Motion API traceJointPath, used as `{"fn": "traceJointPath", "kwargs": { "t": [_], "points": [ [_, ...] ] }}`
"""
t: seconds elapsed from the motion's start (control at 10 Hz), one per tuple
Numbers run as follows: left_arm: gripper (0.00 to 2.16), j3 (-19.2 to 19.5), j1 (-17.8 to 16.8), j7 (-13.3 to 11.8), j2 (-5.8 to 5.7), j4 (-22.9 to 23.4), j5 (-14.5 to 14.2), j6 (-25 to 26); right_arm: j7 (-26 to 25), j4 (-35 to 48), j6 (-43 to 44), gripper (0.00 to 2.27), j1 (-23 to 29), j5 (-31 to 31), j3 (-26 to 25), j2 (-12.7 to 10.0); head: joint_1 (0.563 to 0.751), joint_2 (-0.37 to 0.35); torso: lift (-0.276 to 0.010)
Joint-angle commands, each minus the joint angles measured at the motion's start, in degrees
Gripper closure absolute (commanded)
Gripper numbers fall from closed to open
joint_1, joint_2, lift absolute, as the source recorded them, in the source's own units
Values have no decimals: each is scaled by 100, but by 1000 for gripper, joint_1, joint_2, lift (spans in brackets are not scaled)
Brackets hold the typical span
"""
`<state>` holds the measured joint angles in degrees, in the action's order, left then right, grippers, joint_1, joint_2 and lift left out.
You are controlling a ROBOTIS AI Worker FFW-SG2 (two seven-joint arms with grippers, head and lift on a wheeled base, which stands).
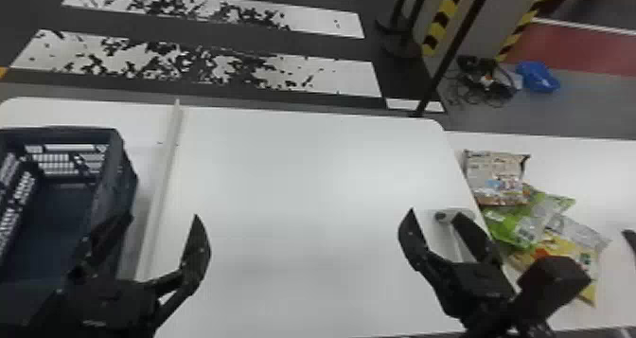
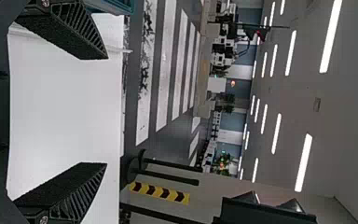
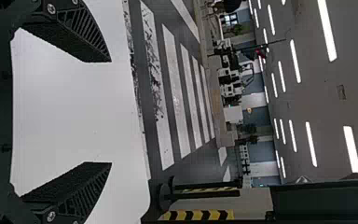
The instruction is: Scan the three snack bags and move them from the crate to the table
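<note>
Head view: puts the snack bags [image 1: 525, 218] to the right of the right gripper [image 1: 434, 212], so well within that arm's side and far from the left gripper [image 1: 163, 215]. Lie overlapping: beige bag [image 1: 497, 176] farthest out and nearly square, with no clear long axis; green bag [image 1: 516, 226] next, seeming to slant outward to the right; yellow bag [image 1: 558, 249] nearest the robot, partly behind the right arm, too covered to give an axis. Cannot tell where the silvery wrapping [image 1: 579, 228] between green and yellow belongs.

Has both pairs of fingers spread wide, with nothing between them. Hangs the left one beside the crate [image 1: 113, 171], outer finger overlapping its wall in view, and the right one by a pale device [image 1: 448, 217], perhaps the scanner.

Looks like transfer done, with all three out of the crate; cannot confirm the scans. Calls for little more than drawing back, at a guess; any tidying would suit the right arm, moving rightward, with some risk of dragging overlapped bags together.

Underneath, see a smooth white table [image 1: 307, 171], a raised strip [image 1: 163, 171] near the crate, and a white side surface [image 1: 577, 164] under the bags. Beyond, see worn floor stripes [image 1: 326, 76], tangled cables [image 1: 487, 84] and, in the left wrist view, ceiling lights [image 2: 276, 133].
</note>
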<state>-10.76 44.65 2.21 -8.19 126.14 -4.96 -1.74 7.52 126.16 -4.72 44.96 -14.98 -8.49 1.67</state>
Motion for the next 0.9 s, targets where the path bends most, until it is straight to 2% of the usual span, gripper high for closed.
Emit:
{"fn": "traceJointPath", "kwargs": {
  "t": [0.0, 0.8],
  "points": [
    [53, -13, -70, -2, 2, 33, -23, 205, -31, 102, -139, 103, 4, 13, -21, 0, 695, -211, -62],
    [56, -13, -167, -19, -25, 77, -40, 328, -31, 190, -86, 87, -39, 163, 76, 0, 695, -201, -62]
  ]
}}
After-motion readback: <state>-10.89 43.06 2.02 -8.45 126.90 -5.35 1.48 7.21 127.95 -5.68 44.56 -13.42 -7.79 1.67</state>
